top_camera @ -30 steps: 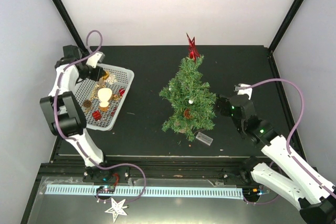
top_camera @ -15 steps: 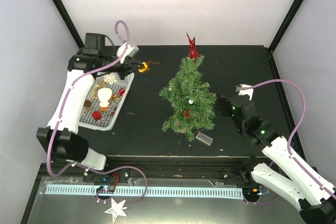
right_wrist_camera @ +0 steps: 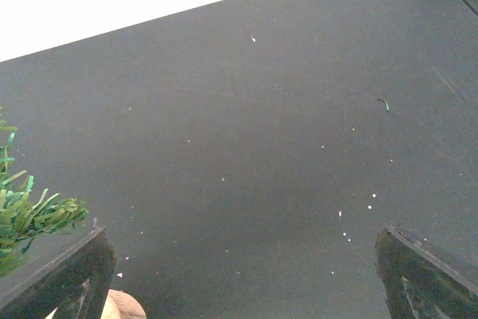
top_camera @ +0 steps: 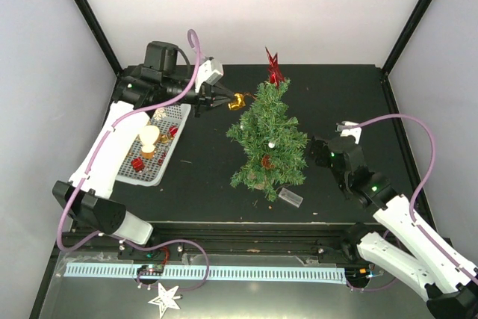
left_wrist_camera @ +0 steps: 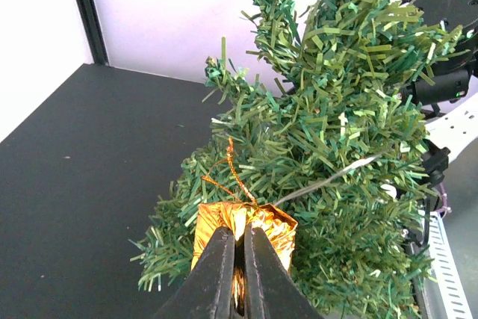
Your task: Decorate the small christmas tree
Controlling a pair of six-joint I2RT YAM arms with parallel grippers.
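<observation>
A matte black table stands between plain white walls, with two black posts at the far corners. One small christmas tree stands mid-table with one red star on top. One white basket of trinkets lies to the left, and one clear box near the tree's foot. The left gripper is clenched on one gold parcel against the tree's left side. The right gripper is spread wide and empty, just right of the tree.
</observation>
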